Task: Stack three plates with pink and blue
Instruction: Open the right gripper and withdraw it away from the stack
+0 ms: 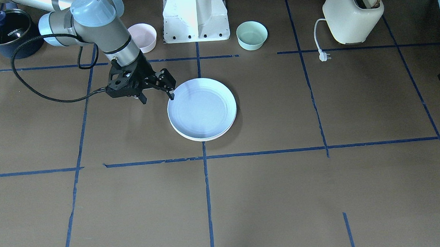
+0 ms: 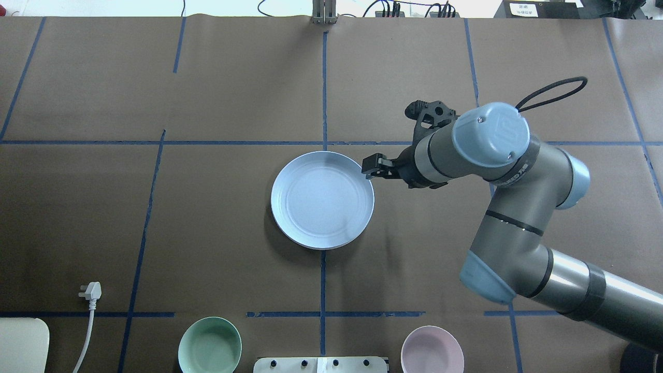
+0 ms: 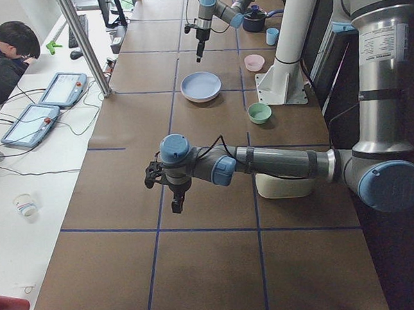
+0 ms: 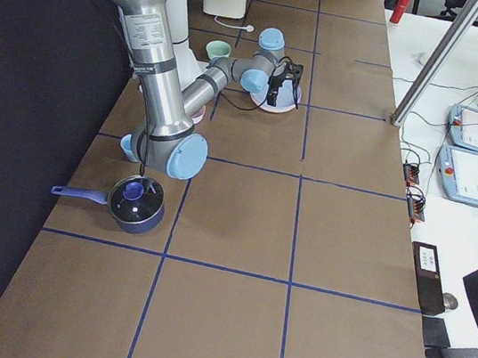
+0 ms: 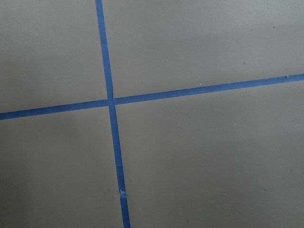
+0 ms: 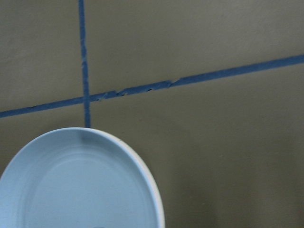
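A light blue plate (image 1: 202, 109) lies on top of a stack at the table's middle; it also shows in the overhead view (image 2: 322, 199) and the right wrist view (image 6: 80, 185). A pale cream rim (image 1: 205, 138) shows under it. No pink plate can be made out. My right gripper (image 1: 157, 97) is open and empty, with one fingertip (image 2: 371, 167) just beside the stack's rim. My left gripper (image 3: 178, 201) hangs over bare table far from the plates; I cannot tell whether it is open or shut.
A small pink bowl (image 1: 142, 37) and a mint-green bowl (image 1: 252, 34) stand either side of the robot base (image 1: 195, 15). A cream toaster (image 1: 353, 11) with its loose plug (image 1: 325, 56) and a dark saucepan (image 1: 6, 33) stand at the far corners.
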Tool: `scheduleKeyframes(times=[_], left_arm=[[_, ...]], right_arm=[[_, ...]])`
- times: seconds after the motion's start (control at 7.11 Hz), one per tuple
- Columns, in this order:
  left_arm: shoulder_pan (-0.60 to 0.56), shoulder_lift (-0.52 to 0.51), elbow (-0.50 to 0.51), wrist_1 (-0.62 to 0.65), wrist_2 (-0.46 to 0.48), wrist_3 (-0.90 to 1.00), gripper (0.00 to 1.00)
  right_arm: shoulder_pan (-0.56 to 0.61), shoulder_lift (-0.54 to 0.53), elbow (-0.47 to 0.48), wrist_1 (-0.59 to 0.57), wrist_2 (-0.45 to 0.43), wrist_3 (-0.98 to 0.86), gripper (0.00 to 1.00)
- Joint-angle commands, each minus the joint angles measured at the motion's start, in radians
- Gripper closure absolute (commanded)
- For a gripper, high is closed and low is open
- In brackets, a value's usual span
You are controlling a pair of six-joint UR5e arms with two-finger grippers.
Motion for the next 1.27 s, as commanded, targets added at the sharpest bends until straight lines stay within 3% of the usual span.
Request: scheduleKeyframes(times=[0.0,0.14,0.42,0.7,0.99,1.13], left_arm=[[-0.02,0.002,0.0,0.022,0.0,0.005,0.0],[-0.038,0.002,0.0,0.045,0.0,0.056,0.0],[-0.121,-0.005,0.002,0.217,0.0,0.207,0.0],[-0.184,-0.007,-0.007,0.347,0.0,0.289,0.0],[-0.184,-0.03,0.032,0.35,-0.003,0.282,0.0],[-0.184,-0.028,0.052,0.341,-0.006,0.283,0.0]], right_arm=[[0.154,-0.033,0.089,-0.279,0.086,-0.345,0.0],[0.258,-0.062,0.098,-0.358,0.142,-0.527,0.0],[0.476,-0.19,0.095,-0.392,0.322,-0.868,0.0],[0.619,-0.328,0.08,-0.394,0.348,-1.131,0.0],[0.758,-0.424,0.011,-0.388,0.432,-1.329,0.0],[0.798,-0.491,-0.001,-0.381,0.466,-1.327,0.0]])
